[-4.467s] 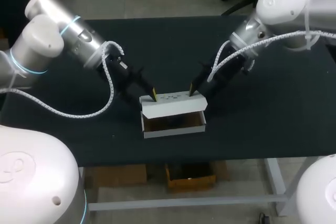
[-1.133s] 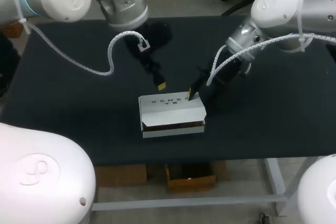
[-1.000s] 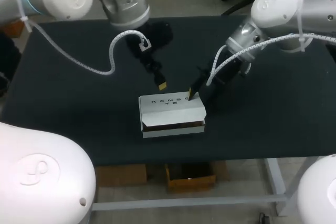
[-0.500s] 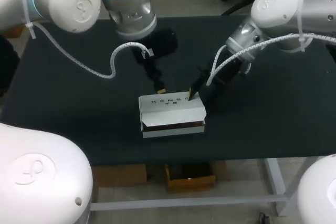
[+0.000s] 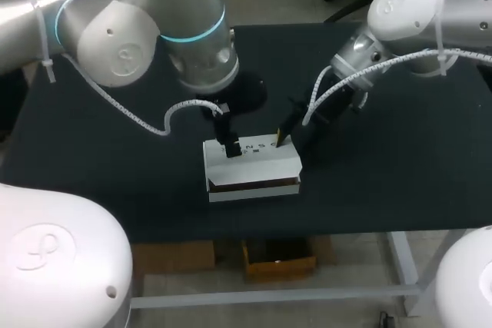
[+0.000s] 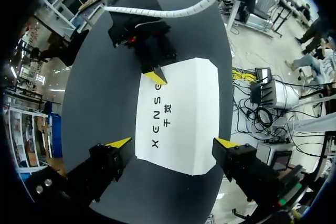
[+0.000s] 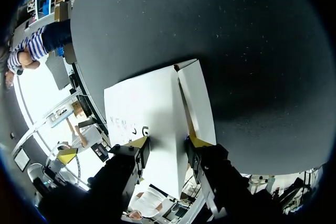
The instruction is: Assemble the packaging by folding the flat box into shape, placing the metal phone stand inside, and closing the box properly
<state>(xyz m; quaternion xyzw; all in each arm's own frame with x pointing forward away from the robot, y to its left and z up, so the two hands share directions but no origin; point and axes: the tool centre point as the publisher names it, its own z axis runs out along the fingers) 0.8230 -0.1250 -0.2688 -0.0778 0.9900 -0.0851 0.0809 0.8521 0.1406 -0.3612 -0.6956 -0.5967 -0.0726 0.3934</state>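
Lying near the middle of the black worktop [image 5: 400, 178], the white box [image 5: 250, 163] has its long axis running left to right and its front towards the near edge. A dark slit shows under the lid [image 5: 257, 151] (it is down but not flush). The left pincer [image 5: 230, 148] sits over the lid's left part. The right pincer [image 5: 280, 137] meets the back edge near the right corner.

From the left wrist, the box [image 6: 181, 103] stretches lengthwise ahead of the left pincer [image 6: 173, 142]. Its fingers are spread wide, released, one on either side of the near end. At the far end, a yellow tip of the right pincer [image 6: 156, 76] touches the lid's edge.

From the right wrist, the right pincer [image 7: 166, 141] is released, fingers apart. One tip is over the printed lid and the other over the narrower panel past the fold of the box [image 7: 152, 103].
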